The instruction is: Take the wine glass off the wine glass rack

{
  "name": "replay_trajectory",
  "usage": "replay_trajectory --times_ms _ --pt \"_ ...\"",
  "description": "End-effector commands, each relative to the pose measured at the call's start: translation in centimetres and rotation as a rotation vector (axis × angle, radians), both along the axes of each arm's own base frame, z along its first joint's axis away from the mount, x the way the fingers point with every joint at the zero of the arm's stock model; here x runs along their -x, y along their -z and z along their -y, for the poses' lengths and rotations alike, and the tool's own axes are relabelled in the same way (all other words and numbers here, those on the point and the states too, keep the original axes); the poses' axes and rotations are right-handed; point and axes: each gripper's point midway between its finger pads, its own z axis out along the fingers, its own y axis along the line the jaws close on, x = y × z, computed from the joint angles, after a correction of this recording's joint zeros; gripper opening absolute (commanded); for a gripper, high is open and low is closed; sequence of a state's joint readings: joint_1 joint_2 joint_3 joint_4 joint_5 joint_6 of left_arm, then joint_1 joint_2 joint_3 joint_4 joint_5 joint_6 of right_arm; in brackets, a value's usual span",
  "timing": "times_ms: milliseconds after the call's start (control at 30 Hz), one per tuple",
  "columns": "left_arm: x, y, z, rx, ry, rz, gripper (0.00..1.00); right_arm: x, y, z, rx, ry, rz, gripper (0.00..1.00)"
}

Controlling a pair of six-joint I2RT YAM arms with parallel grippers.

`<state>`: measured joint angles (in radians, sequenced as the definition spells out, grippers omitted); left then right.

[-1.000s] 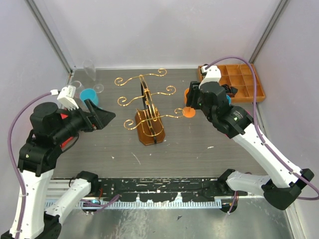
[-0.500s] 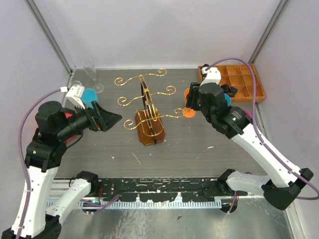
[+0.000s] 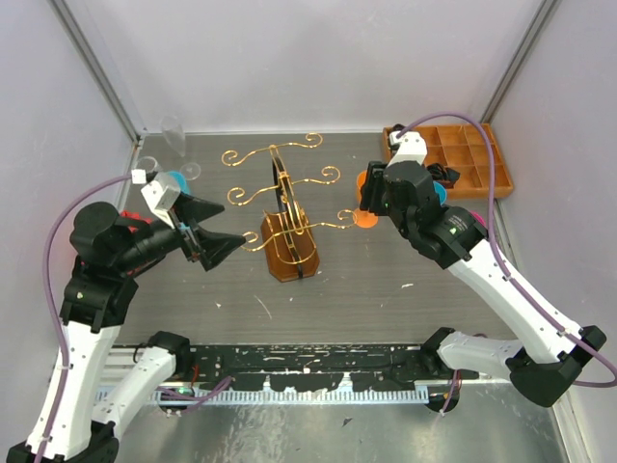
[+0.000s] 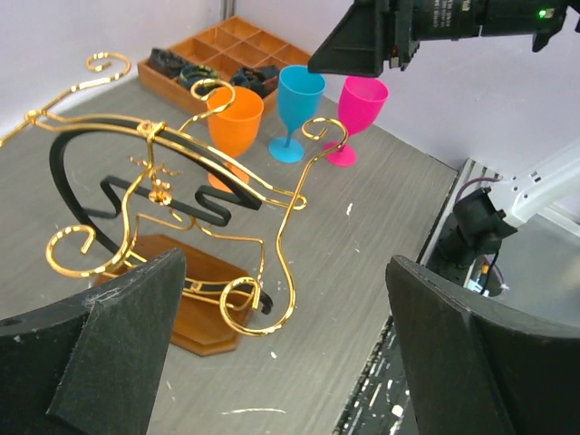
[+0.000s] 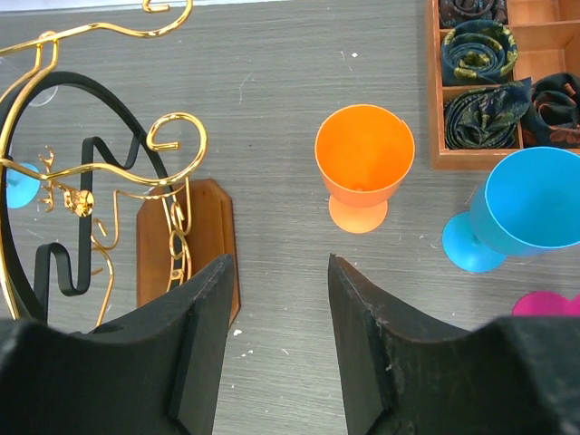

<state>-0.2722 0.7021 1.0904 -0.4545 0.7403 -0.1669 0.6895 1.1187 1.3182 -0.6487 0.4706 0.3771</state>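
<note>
The gold wire rack stands mid-table on its brown wooden base; I see no glass hanging on its arms. It also shows in the left wrist view and the right wrist view. An orange wine glass stands upright on the table just right of the rack, also in the top view. My right gripper hovers above it, open and empty. My left gripper is open and empty, left of the rack.
A blue glass and a pink glass stand right of the orange one. A compartmented wooden tray sits at the back right. Another blue glass and clear glasses stand at the back left.
My left arm has swung right and nearer, bringing its open gripper close to the rack's front left arm. The right arm and the glasses have not moved.
</note>
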Motion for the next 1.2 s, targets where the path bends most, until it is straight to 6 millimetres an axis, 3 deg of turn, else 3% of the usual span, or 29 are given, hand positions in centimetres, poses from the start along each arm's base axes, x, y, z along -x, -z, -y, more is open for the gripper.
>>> replay_trajectory --times_ms 0,267,533,1167 --pt "0.1 -1.6 0.5 -0.012 0.053 0.125 1.00 0.2 -2.4 0.4 -0.047 0.013 0.056 0.52" --pt "-0.1 -1.6 0.4 0.021 0.019 0.006 0.94 0.2 -2.0 0.4 -0.043 0.015 0.047 0.52" --pt "0.3 -1.8 -0.1 0.014 -0.001 0.091 1.00 0.1 -1.7 0.1 -0.033 0.004 0.041 0.52" --pt "2.3 -2.4 1.4 0.072 0.154 0.112 0.99 0.3 -1.6 -0.2 -0.041 -0.016 0.034 0.54"
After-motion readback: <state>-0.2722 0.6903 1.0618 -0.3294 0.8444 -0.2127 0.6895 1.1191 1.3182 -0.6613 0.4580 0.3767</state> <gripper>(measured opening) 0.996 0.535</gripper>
